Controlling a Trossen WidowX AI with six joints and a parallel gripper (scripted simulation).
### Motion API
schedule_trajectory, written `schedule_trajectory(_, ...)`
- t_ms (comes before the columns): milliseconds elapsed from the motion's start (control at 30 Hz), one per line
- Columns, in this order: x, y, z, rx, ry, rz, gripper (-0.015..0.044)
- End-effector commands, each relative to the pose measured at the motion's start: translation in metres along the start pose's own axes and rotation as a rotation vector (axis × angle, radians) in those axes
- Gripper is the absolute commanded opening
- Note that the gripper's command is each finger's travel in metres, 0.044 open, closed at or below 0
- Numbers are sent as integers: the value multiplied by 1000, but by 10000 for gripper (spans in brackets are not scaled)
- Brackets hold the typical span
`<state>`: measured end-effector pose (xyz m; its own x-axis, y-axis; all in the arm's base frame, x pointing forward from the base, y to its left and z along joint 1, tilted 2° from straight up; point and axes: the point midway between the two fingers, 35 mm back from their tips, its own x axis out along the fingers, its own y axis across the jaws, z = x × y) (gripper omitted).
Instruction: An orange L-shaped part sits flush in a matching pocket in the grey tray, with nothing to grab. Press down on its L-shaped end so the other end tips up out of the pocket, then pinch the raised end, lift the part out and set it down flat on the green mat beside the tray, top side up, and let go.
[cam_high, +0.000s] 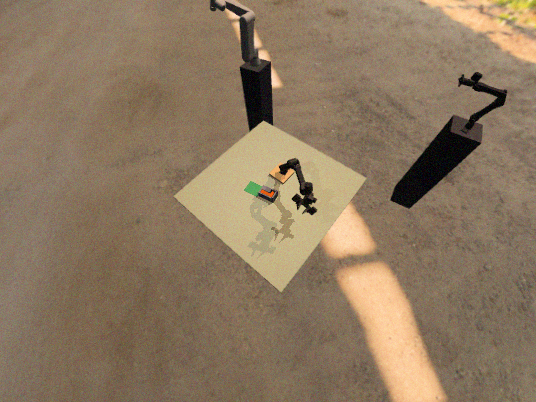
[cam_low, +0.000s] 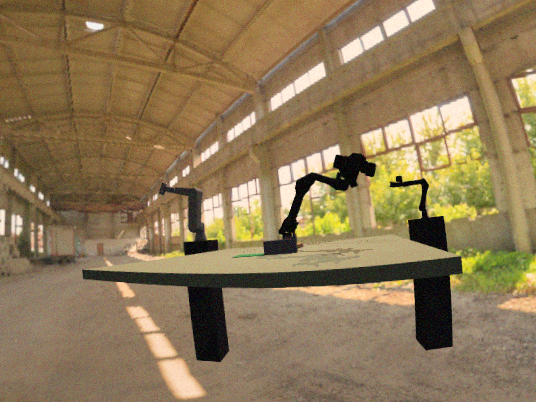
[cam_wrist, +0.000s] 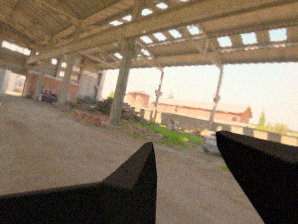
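The orange L-shaped part (cam_high: 269, 193) lies in the dark grey tray (cam_high: 272, 199) (cam_low: 280, 247) near the middle of the table. It looks seated in the pocket, but it is too small to tell whether it is quite flush. The green mat (cam_high: 252, 188) (cam_low: 245, 256) lies beside the tray, with nothing seen on it. My gripper (cam_high: 302, 205) (cam_wrist: 184, 143) is raised high above the table, off to the right of the tray in the top view. Its fingers are partly open, with nothing between them. The wrist view shows neither tray, part nor mat.
The arm's base stands on an orange-tan plate (cam_high: 274, 175) close behind the tray. The pale table (cam_high: 220, 200) (cam_low: 200, 268) carries arm shadows. Two other arms stand on dark pedestals (cam_high: 258, 95) (cam_high: 435, 160) (cam_low: 207, 320) (cam_low: 434, 310) beyond the table's edges.
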<state>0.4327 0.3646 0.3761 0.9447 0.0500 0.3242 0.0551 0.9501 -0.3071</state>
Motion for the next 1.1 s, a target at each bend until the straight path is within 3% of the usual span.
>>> schedule_trajectory(0, 23, -23, -67, -120, 211, 179, 180)
schedule_trajectory(533, -5, -86, -175, -130, 701, 372, 180)
schedule_trajectory(1067, -114, -174, -243, 51, 1347, 409, 180)
